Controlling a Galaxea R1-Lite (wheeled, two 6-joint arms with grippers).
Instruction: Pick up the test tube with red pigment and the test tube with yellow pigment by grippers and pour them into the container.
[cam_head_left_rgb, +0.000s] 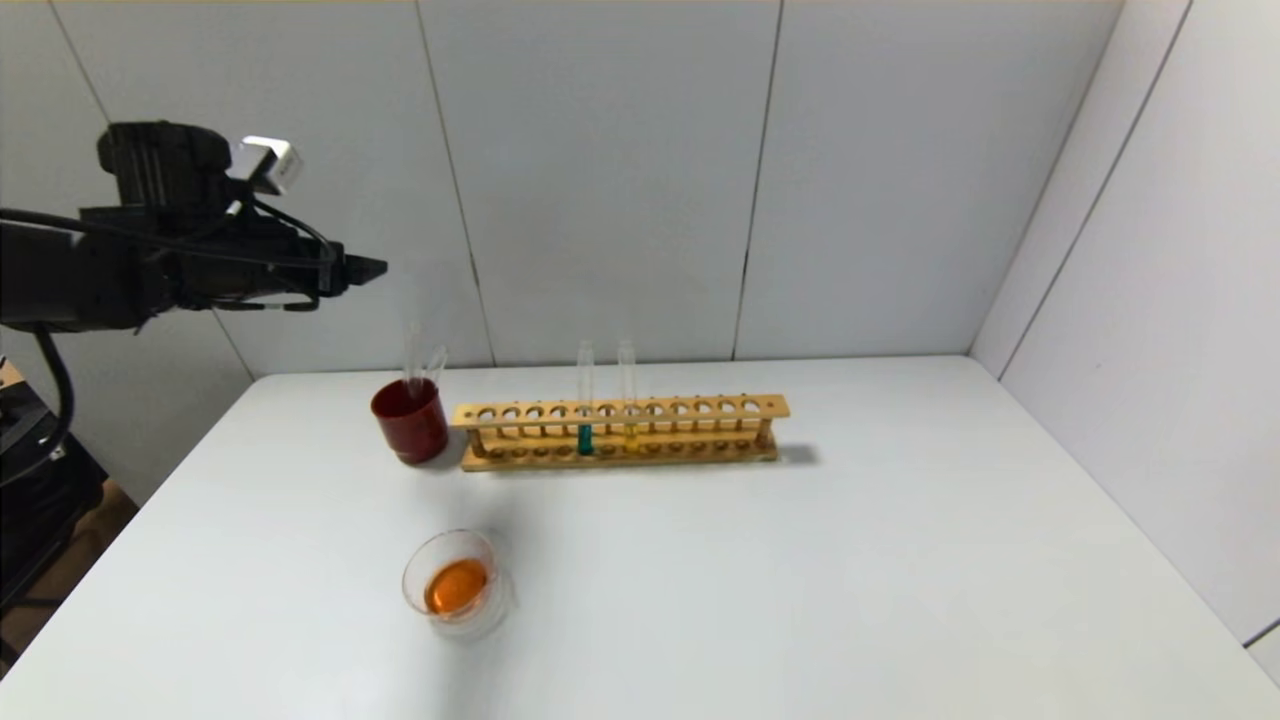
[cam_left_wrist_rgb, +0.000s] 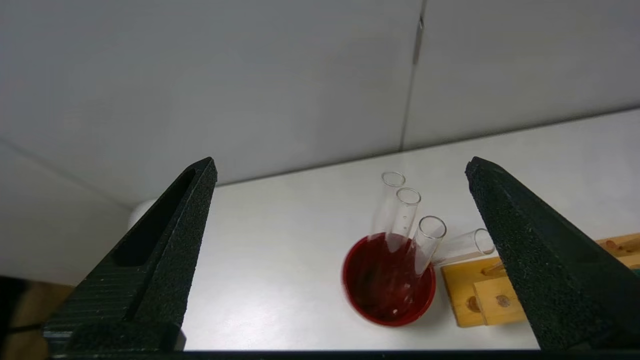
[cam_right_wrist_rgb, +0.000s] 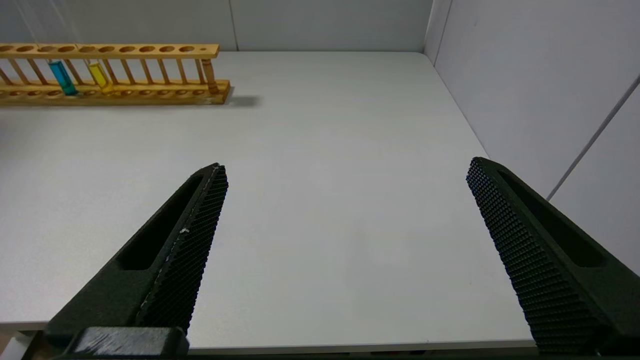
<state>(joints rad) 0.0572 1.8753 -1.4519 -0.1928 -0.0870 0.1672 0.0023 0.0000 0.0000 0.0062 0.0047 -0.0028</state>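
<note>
The container (cam_head_left_rgb: 410, 578), a low clear glass dish, stands at the table's front left and holds orange liquid. No tube with orange-red liquid shows. Several empty clear tubes (cam_left_wrist_rgb: 406, 215) lean in a dark red cup (cam_head_left_rgb: 412, 428). My left gripper (cam_head_left_rgb: 365, 268) is raised high above the table's far left, up and left of the cup. In the left wrist view the left gripper (cam_left_wrist_rgb: 342, 167) is open and empty, with the cup (cam_left_wrist_rgb: 372, 295) below it. My right gripper (cam_right_wrist_rgb: 345, 170) is open and empty over the table's near right part; it is out of the head view.
A wooden rack (cam_head_left_rgb: 620, 412) stands at the back next to the cup. It holds a teal-liquid tube (cam_head_left_rgb: 585, 438) and a yellow-liquid tube (cam_head_left_rgb: 630, 432). The rack also shows in the right wrist view (cam_right_wrist_rgb: 125, 49). Grey walls close the back and right.
</note>
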